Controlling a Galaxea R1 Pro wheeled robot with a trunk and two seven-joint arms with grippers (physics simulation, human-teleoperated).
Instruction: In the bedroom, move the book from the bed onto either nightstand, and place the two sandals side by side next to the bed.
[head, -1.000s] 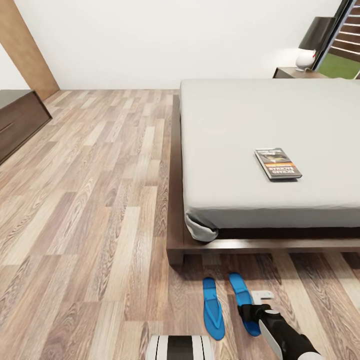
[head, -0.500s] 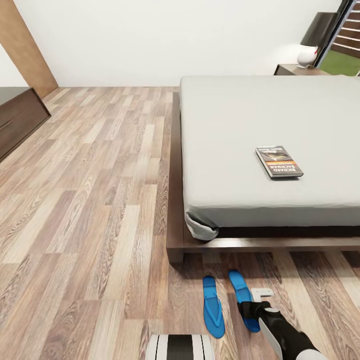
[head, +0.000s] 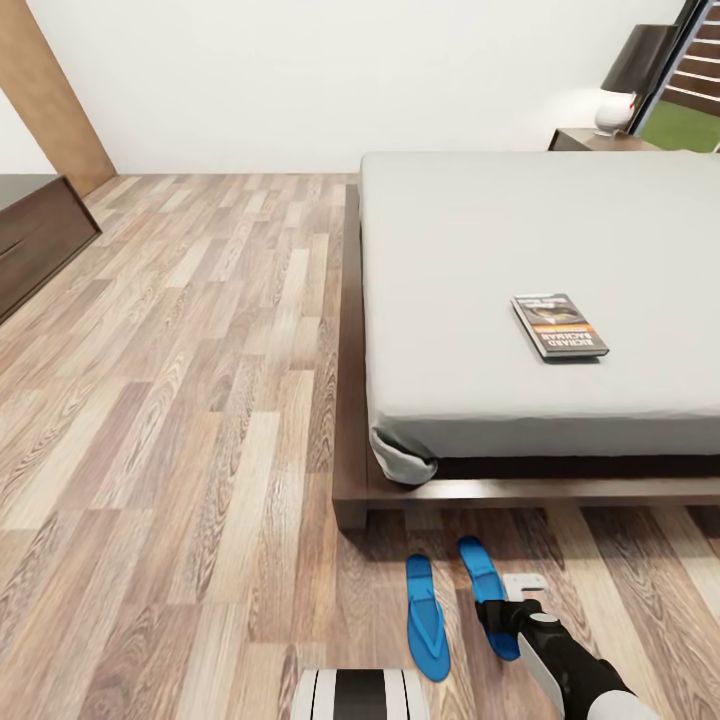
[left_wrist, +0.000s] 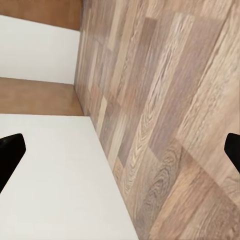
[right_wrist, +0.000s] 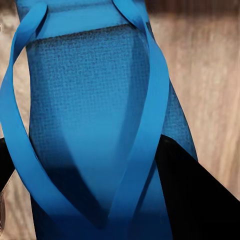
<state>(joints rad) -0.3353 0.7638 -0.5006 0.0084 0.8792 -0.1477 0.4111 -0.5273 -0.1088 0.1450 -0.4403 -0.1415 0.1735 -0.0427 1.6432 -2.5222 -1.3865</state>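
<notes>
Two bright blue sandals lie on the wood floor just before the foot of the bed (head: 480, 230). The left sandal (head: 425, 618) lies free. My right gripper (head: 498, 622) is shut on the toe end of the right sandal (head: 481, 578); in the right wrist view that sandal (right_wrist: 95, 115) sits between dark fingers (right_wrist: 200, 200). The book (head: 559, 325) rests flat on the mattress near its foot end. A nightstand (head: 590, 141) stands beyond the bed's far right corner. My left gripper (left_wrist: 120, 150) is open over bare floor, holding nothing.
A dark-shaded lamp (head: 612, 110) sits on the nightstand by the window. A long dark-wood dresser (head: 30, 240) lines the left wall. My own base (head: 360, 695) shows at the picture's lower edge. Wide open floor lies left of the bed.
My right gripper has nudged the right sandal slightly toward the bed frame. The left sandal and the book have stayed put.
</notes>
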